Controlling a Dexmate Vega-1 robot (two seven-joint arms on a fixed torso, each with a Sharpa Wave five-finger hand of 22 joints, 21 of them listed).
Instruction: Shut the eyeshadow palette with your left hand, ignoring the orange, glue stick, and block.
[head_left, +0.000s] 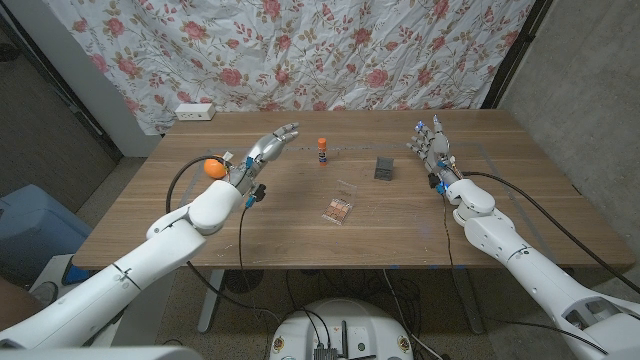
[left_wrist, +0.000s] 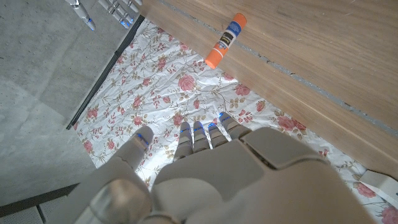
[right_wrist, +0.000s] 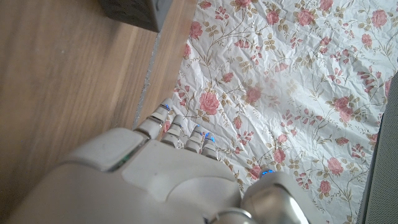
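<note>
Eyeshadow palette lying open near the table's middle, both hands raised and holding nothing.

In the head view, the eyeshadow palette (head_left: 340, 210) is seen with its clear lid laid back. The left hand (head_left: 268, 150) is held released above the table (head_left: 420, 235), toward its left edge, fingers spread; the orange (head_left: 213, 168) sits beside its wrist. The glue stick (head_left: 322, 152) stands toward the far edge, the block (head_left: 384, 168) right of it. The right hand (head_left: 432, 150) is raised near the right edge, fingers apart.
In the left wrist view, the left hand's fingers (left_wrist: 202, 134) are extended with nothing between them, and the glue stick (left_wrist: 226, 41) is seen.
In the right wrist view, the right hand (right_wrist: 180, 162) is seen likewise released, with the block (right_wrist: 134, 12) beyond it.

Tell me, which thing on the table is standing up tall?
The glue stick. It stands upright on the table, orange cap on top. The eyeshadow palette lies flat and open, the dark block sits low, and the orange is round.
</note>
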